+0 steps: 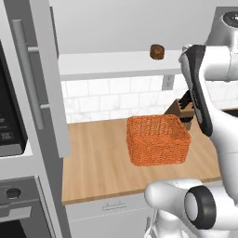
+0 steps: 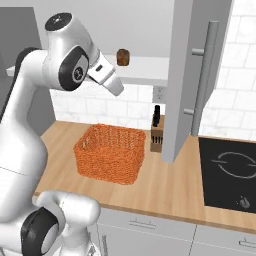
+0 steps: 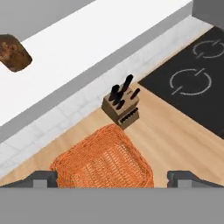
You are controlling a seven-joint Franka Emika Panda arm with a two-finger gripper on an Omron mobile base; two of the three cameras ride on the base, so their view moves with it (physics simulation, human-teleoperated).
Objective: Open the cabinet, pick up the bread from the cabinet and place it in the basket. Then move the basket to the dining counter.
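Cabinet [image 2: 192, 75]: light grey wall unit, flat matte doors swung open, long vertical grey bar handle [image 2: 204, 75] of round section. Its white shelf [image 1: 116, 62] lies ahead of the pincer, at about its height.

Counter [image 1: 93, 167]: light wood slab with visible grain, backed by glossy white rectangular tiles [image 1: 107, 100]. Lies below the pincer.

Cooktop [image 2: 230, 172]: flat black glass panel with thin white ring markings, set into the counter, below the pincer and off to its right side.

Oven column [image 1: 11, 139]: grey appliance fronts with a dark glass panel, well apart from the pincer on its left side.

Basket [image 1: 158, 139]: orange, boxy, rectangular, open-weave wicker texture, open top. Stands on the wood directly below the pincer, not touching it.

Knife block [image 3: 121, 109]: small tan wooden block, slanted, with black handles sticking out. Just beyond the basket, below and ahead of the pincer.

Pincer [image 3: 113, 178]: two small dark fingertips [image 3: 43, 178] spread fully apart; nothing between them, touching nothing. Hangs in the air above the basket.

Bread [image 3: 13, 52]: small brown rounded chunk, rough mottled crust. Sits on the cabinet shelf, ahead of the pincer and well apart from it.
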